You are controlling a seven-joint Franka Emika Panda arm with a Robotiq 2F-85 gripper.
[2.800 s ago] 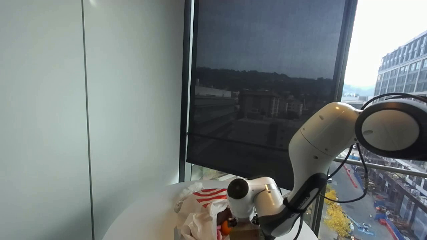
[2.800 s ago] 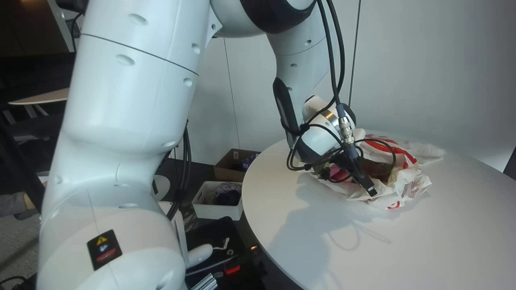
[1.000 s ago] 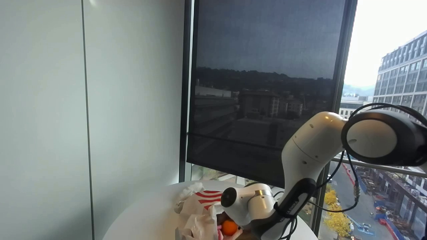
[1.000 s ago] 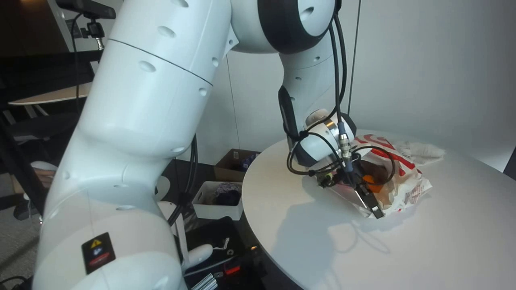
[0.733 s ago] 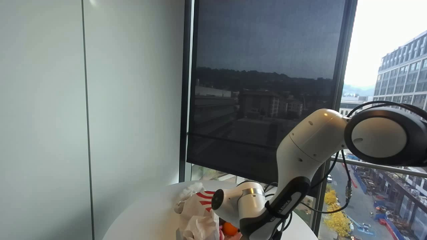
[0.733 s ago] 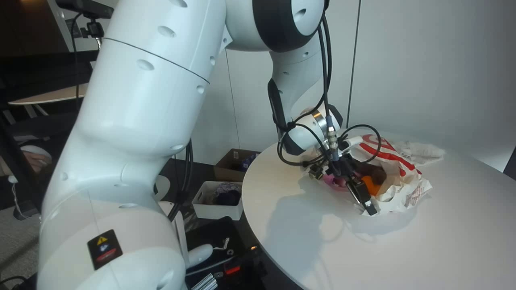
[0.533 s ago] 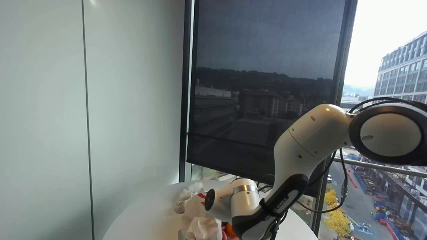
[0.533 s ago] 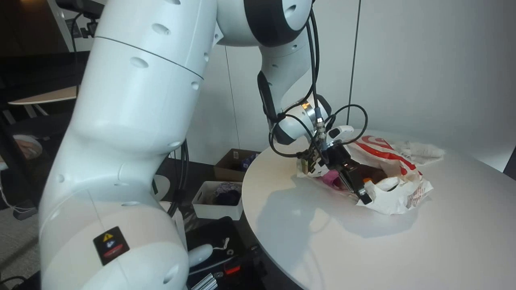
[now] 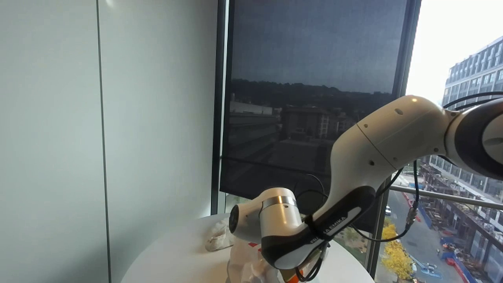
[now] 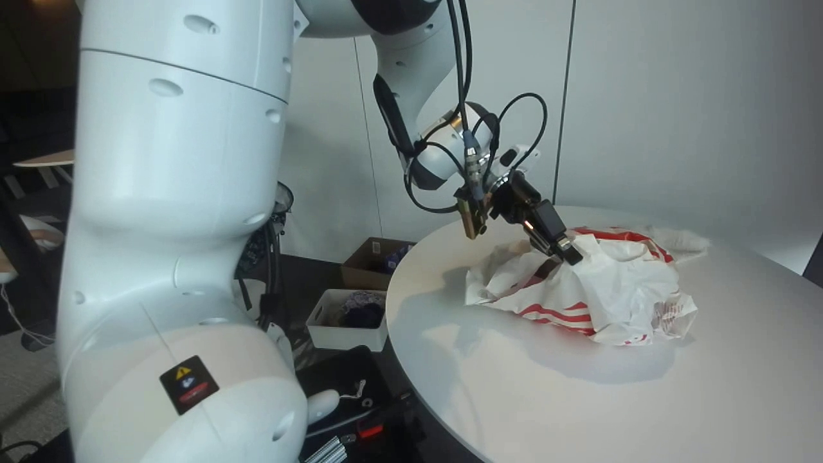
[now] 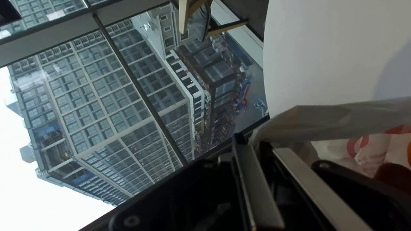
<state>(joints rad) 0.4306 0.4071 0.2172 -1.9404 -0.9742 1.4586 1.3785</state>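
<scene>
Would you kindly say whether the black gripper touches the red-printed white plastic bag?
Touching: the wrist view shows the gripper pinching the bag between its jaws.

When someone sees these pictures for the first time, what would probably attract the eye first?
Probably the white arm, large on the left side of an exterior view. Next comes the white bag with red stripes on the table, its edge pinched by the gripper. In the wrist view, a tall building slants across the left half.

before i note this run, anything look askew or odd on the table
The white bag looks askew: it slumps crumpled on the table, its rim stretched lopsidedly up to where the gripper pinches it.
</scene>
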